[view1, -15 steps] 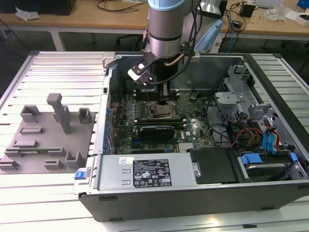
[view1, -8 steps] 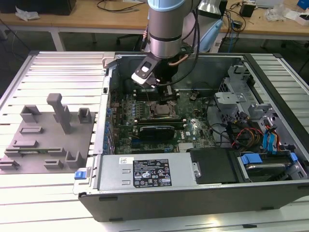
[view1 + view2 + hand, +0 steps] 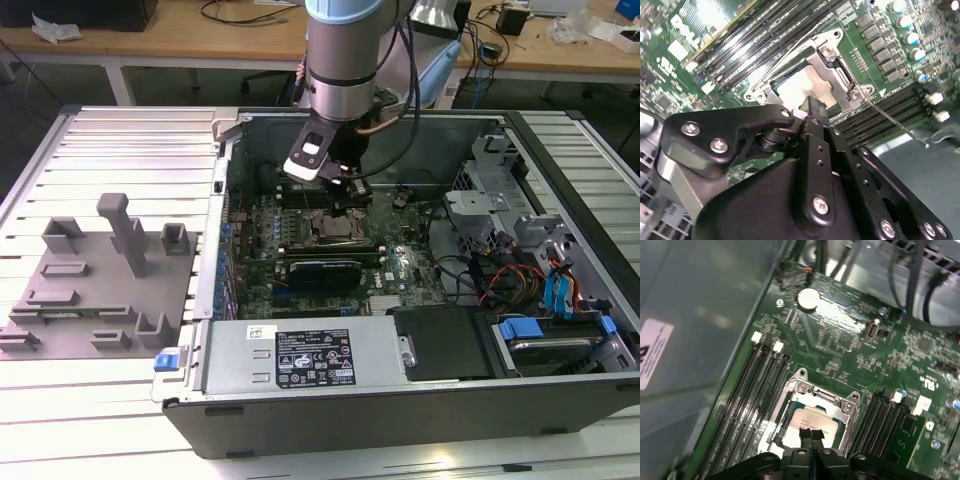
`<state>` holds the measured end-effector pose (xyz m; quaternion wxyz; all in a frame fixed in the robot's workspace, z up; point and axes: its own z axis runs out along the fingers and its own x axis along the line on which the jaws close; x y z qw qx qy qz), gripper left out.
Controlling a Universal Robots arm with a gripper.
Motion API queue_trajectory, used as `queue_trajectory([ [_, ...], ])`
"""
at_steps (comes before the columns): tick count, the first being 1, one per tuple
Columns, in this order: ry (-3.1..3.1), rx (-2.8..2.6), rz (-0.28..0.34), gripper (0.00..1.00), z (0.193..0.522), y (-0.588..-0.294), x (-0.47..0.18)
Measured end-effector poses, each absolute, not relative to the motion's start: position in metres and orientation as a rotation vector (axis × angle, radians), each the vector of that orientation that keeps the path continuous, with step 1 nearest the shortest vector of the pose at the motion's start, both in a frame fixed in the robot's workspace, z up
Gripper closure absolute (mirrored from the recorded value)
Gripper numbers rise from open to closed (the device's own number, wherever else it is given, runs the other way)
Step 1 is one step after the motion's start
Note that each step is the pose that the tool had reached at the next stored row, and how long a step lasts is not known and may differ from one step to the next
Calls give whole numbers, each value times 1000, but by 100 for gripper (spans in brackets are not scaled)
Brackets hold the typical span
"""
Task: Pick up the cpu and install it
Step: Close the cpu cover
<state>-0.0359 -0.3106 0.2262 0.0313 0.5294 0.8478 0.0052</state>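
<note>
Ribbed metal desk (image 3: pixel 100 420) carries an open computer case (image 3: pixel 400 420), with a grey plastic fixture (image 3: pixel 90 290) at its nine o'clock in the exterior view; both wrist views add the flat, silvery cpu (image 3: pixel 812 421) (image 3: pixel 797 86) lying inside its steel socket frame (image 3: pixel 820 394); the black claw (image 3: pixel 811 434) is closed, tips together right over the chip's edge.

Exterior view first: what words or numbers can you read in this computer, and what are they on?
White label on the grey metal box: print too small to read.
White sticker on the grey case wall: blurred and cut off.
White marking on the green motherboard: only a maker's logo.
</note>
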Motion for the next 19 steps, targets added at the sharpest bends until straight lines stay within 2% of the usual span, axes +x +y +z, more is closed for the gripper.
queue_trajectory([
  [19, 2948, 854, 5, 89, 225, -311, -36],
])
